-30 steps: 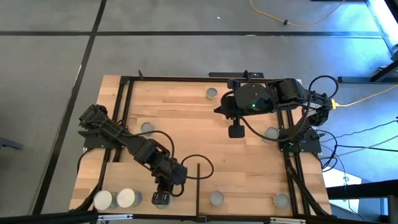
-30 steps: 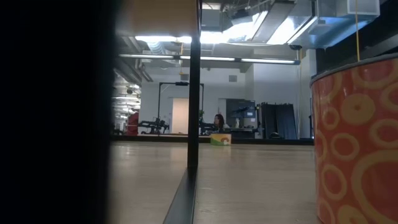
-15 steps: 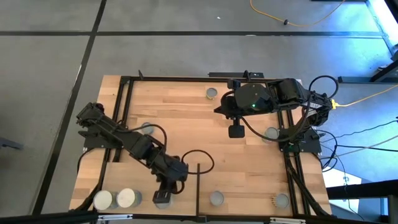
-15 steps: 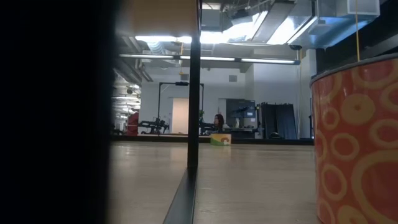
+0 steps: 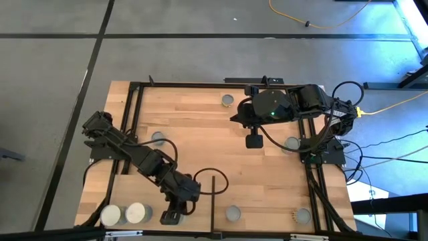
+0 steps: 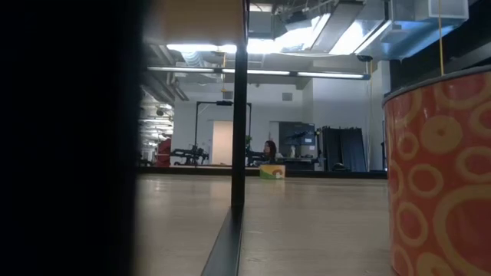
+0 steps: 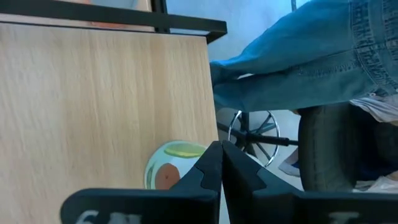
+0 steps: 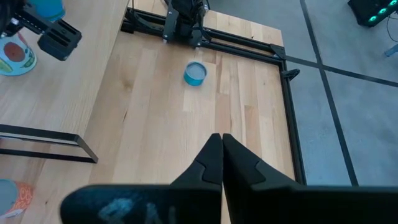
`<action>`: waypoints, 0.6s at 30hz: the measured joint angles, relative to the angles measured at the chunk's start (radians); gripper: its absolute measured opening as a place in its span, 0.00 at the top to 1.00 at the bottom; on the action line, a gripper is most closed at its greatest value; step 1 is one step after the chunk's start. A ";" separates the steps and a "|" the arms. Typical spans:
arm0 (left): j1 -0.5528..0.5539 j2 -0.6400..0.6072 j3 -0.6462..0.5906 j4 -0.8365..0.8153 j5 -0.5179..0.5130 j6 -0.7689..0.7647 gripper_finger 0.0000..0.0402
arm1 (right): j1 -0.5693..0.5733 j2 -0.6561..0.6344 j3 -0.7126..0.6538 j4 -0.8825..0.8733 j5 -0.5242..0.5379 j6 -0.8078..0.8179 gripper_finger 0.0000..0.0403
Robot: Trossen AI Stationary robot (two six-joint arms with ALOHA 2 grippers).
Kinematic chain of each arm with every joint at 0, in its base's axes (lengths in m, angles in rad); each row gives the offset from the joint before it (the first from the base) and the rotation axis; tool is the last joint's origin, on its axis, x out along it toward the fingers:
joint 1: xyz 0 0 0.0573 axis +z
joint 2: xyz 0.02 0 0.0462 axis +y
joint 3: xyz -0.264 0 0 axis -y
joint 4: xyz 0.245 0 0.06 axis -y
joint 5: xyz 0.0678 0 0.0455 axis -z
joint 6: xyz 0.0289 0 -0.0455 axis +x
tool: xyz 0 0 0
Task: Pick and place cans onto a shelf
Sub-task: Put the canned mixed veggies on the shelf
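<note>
The shelf (image 5: pixel 130 191) is a pale board at the near left, with a black upright edge (image 5: pixel 212 201). Two wide whitish-topped cans (image 5: pixel 124 214) stand on it. My left gripper (image 5: pixel 172 215) is shut low over the shelf's near edge (image 7: pixel 220 155). A can with a green and orange label (image 7: pixel 169 167) sits right by its fingertips. It also shows in the right wrist view (image 8: pixel 15 56). My right gripper (image 5: pixel 253 140) waits shut and empty above the far right of the table (image 8: pixel 221 149). A teal can (image 8: pixel 195 73) stands near the left arm's base (image 5: pixel 158 138). My left gripper's shut fingers (image 7: pixel 208 171) come slanting down at the shelf, right beside the labelled can. The left finger hides part of the can's edge (image 7: pixel 189 163), so I cannot tell whether it touches the can. The can rests on the shelf board.
Other cans stand on the planked table at the far middle (image 5: pixel 227 100), the right (image 5: pixel 291 143) and the near edge (image 5: pixel 232 213), (image 5: pixel 302 215). An orange patterned can (image 6: pixel 441 176) fills the low view's right. A person's jeans leg (image 7: pixel 298 62) and a chair wheel (image 7: pixel 252 134) lie beyond the near edge.
My left gripper has gone a little toward the table's near edge, over the shelf, as the arm stretched out. My right arm has kept still.
</note>
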State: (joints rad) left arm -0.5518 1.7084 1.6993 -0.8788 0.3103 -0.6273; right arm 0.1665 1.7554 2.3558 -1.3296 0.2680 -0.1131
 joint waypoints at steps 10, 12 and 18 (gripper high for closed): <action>0.000 0.000 0.000 -0.012 0.013 -0.024 1.00 | 0.000 0.000 0.000 0.000 0.000 -0.004 1.00; 0.000 0.000 0.000 -0.030 0.014 -0.026 1.00 | 0.000 0.000 0.000 0.000 0.000 -0.004 1.00; 0.000 0.000 0.000 -0.087 0.021 -0.027 1.00 | 0.000 0.000 0.000 0.000 0.000 -0.003 1.00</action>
State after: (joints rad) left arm -0.5514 1.7084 1.6993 -0.9661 0.3313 -0.6540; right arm 0.1665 1.7554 2.3558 -1.3296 0.2684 -0.1163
